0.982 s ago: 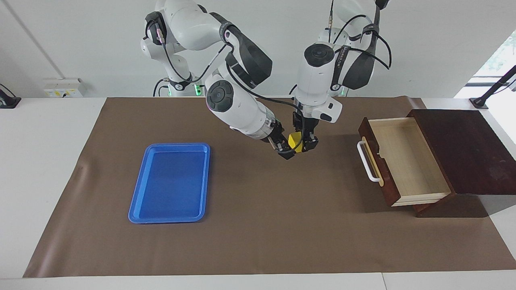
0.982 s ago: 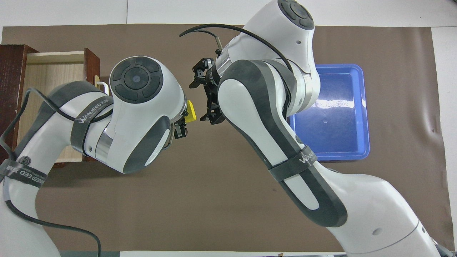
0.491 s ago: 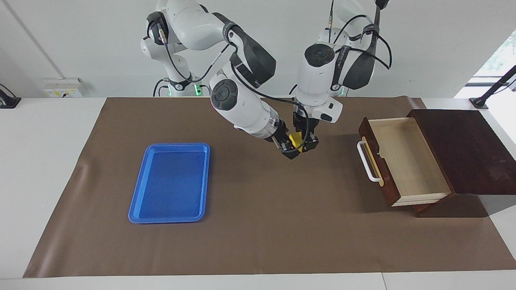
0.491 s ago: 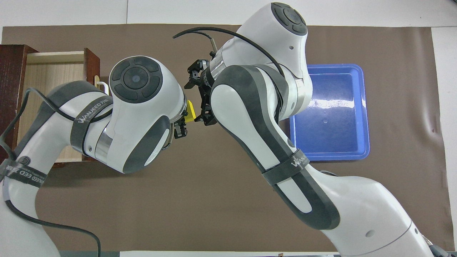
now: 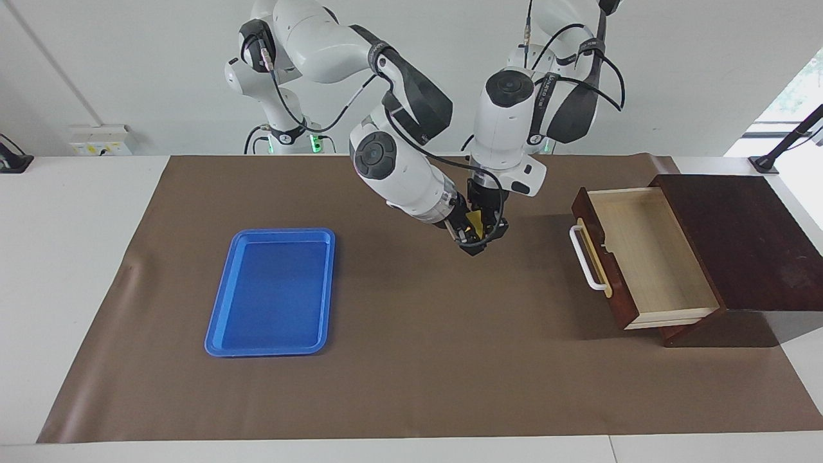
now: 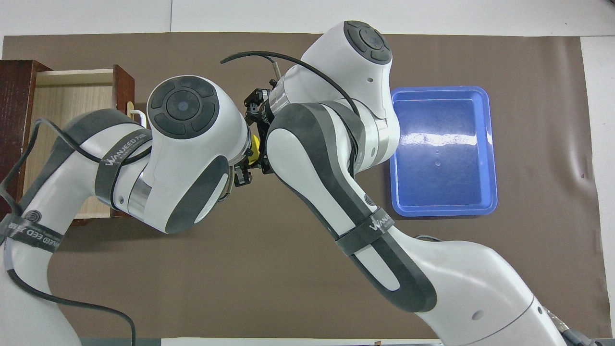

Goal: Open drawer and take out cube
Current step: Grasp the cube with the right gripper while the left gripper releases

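Both arms: glossy white rounded shells, dark grey/black joint sections, round dark end caps with segmented markings. Grey bands printed with white lettering wrap the forearms. Black cables loop loosely along the links. Left gripper [image 5: 490, 226] and right gripper [image 5: 468, 236]: black hardware. Green lights at the bases.

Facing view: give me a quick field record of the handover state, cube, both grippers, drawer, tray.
cube: yellow cube, in the air over the brown mat, between the two grippers
left gripper: shut on the cube, pointing down
right gripper: at the cube, jaws around it; closure cannot be told
drawer: pulled open, pale interior shows nothing inside
blue tray: on the mat toward the right arm's end, nothing in it
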You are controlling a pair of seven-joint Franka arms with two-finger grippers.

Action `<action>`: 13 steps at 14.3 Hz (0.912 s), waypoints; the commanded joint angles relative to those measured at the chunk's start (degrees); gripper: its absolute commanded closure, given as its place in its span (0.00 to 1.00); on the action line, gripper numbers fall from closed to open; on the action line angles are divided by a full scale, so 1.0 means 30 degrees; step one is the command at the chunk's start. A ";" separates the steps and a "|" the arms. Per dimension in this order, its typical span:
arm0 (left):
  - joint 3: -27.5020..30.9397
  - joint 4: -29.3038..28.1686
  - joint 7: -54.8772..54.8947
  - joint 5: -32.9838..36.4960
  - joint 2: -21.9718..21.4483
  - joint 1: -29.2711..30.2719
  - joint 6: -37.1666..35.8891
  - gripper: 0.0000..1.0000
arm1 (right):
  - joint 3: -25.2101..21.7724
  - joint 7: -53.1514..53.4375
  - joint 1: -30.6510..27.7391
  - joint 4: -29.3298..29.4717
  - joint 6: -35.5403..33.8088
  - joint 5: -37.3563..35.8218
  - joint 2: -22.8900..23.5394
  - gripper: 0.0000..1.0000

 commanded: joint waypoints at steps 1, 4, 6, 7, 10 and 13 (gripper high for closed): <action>0.0114 -0.0336 -0.0244 -0.0187 -0.0143 -0.0027 0.0395 1.00 | 0.0065 0.0429 0.0055 -0.0418 0.0414 0.0425 -0.0145 0.21; 0.0115 -0.0366 -0.0245 -0.0187 -0.0143 -0.0027 0.0395 1.00 | -0.0023 0.0780 0.0026 -0.0507 0.0384 0.0425 -0.0175 0.32; 0.0143 -0.0366 -0.0245 -0.0187 -0.0143 -0.0027 0.0395 1.00 | -0.0023 0.0927 0.0026 -0.0507 0.0384 0.0425 -0.0175 0.43; 0.0115 -0.0366 -0.0245 -0.0187 -0.0172 0.0031 0.0395 1.00 | -0.0052 0.1015 -0.0003 -0.0507 0.0384 0.0425 -0.0175 0.50; 0.0143 -0.0366 -0.0245 -0.0187 -0.0143 0.0032 0.0395 1.00 | -0.0023 0.1191 -0.0033 -0.0507 0.0384 0.0454 -0.0175 1.00; 0.0114 -0.0366 -0.0245 -0.0187 -0.0172 0.0032 0.0395 1.00 | -0.0052 0.1162 0.0055 -0.0507 0.0501 0.0396 -0.0175 1.00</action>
